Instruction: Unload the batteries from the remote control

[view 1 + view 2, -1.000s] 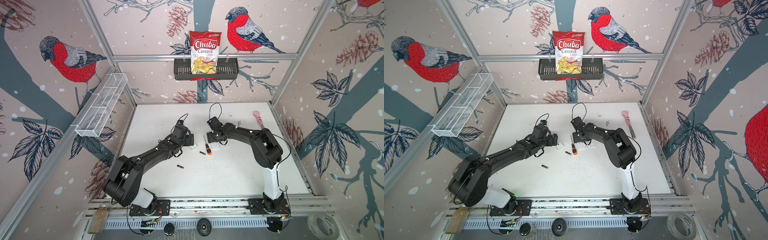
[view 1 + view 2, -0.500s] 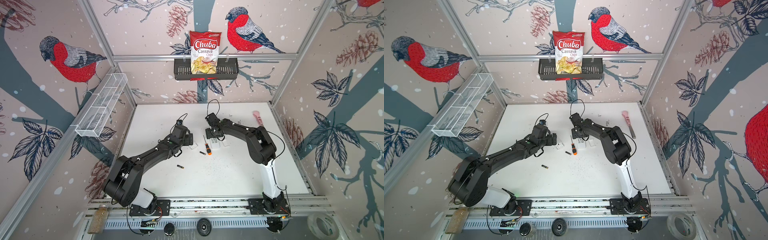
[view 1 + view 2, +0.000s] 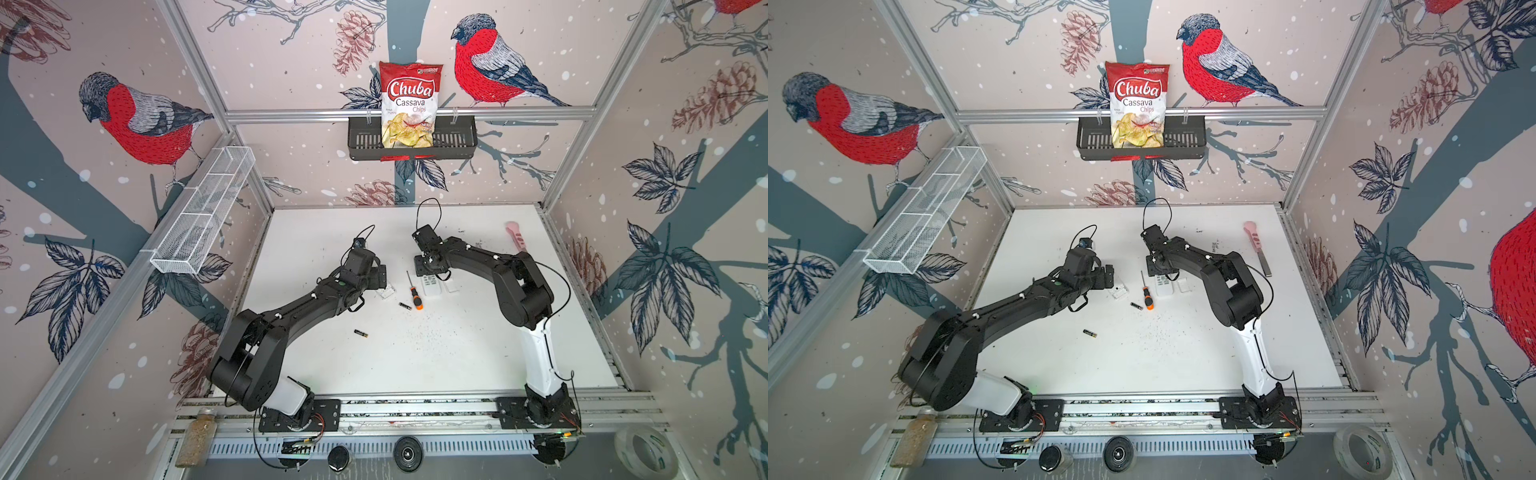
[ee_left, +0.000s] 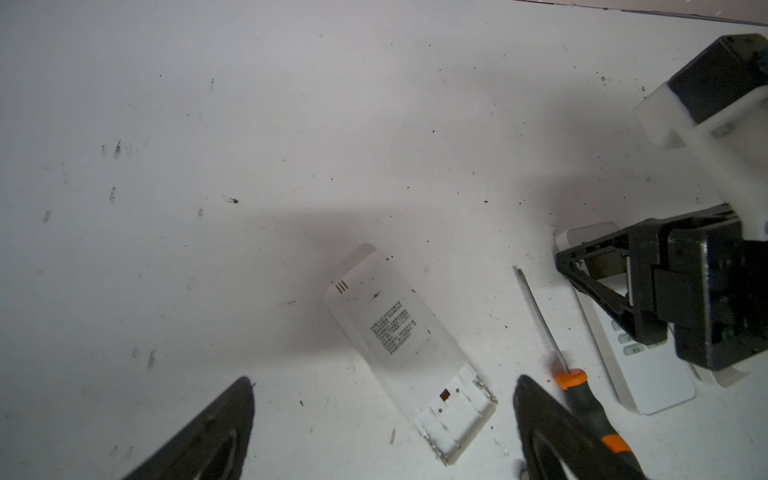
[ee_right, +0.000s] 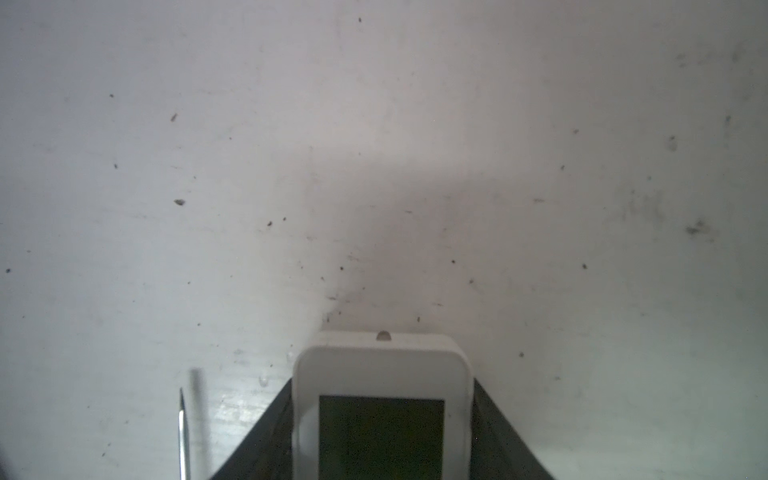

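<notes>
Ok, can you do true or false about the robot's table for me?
1. Two batteries lie loose on the table. True.
2. The screwdriver has a blue handle. False: it is orange and black.
3. The left gripper holds a battery. False: it is open and empty.
4. The chips bag stands in the black basket. True.
5. The right gripper has its jaws either side of a white remote. True.

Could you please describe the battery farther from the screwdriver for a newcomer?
On the white table, look just left of the middle. A small black battery with a gold end lies alone there; the other battery lies beside the orange-handled screwdriver.
</notes>
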{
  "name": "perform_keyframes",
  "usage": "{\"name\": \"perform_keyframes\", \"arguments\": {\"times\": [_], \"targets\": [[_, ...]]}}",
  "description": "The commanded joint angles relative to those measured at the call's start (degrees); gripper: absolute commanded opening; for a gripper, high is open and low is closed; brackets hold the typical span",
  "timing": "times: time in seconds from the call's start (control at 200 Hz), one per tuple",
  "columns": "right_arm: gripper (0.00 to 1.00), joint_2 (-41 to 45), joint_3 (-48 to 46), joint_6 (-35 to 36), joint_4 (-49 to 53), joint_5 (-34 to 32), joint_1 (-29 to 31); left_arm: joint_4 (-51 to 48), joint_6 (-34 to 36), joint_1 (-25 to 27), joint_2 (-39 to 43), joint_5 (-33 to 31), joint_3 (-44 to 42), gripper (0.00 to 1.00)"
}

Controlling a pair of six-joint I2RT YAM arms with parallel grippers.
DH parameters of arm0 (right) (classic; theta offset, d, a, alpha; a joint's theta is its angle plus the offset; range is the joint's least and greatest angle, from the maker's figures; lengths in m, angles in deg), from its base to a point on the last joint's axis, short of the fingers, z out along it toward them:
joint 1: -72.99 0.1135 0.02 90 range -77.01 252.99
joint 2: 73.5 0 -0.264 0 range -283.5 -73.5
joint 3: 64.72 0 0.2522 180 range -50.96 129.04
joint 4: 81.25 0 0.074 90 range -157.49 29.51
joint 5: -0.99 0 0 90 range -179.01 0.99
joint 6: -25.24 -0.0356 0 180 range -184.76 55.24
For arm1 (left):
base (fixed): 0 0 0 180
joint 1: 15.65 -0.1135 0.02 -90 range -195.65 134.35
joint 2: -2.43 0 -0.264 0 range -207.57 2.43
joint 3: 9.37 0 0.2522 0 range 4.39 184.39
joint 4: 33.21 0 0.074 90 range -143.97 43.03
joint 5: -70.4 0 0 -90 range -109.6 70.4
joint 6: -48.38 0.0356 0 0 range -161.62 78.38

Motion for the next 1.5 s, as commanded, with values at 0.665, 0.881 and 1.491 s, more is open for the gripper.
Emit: {"name": "perform_keyframes", "arguments": {"times": [0.665, 0.881, 1.491], "targets": [[0.35, 13.6, -15.1, -7.4, -28.6, 55.7, -14.7, 24.6, 0.3, -2.6, 7.9, 25.7, -8.0, 0.95], [0.35, 14.0, -18.1, -18.4, -47.9, 69.9, -16.2, 33.0, -2.3, -3.1, 5.1, 36.7, -6.3, 0.92], [0.35, 1.0, -16.4, -67.9, -112.6, 78.2, -15.3, 55.9, -16.1, -8.7, -9.3, 53.5, -0.5, 0.82]]}}
